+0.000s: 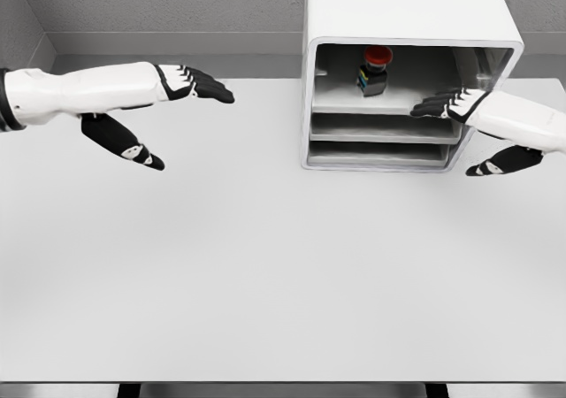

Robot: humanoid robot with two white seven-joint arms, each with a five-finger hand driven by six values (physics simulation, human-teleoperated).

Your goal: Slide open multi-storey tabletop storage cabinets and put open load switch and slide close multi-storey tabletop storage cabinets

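A white multi-storey storage cabinet [407,9] stands at the back of the table, right of centre, its front open. On its top shelf sits the load switch [373,71], a small black body with a red button cap. My right hand [460,128] hovers at the cabinet's right front edge, fingers stretched level with the top shelf and thumb lower, holding nothing. My left hand [181,119] floats far to the left over the table, fingers extended, also without anything in it.
The white table [265,274] spreads wide in front of the cabinet. Two lower shelves [380,141] of the cabinet show below the switch. A grey wall runs behind the table.
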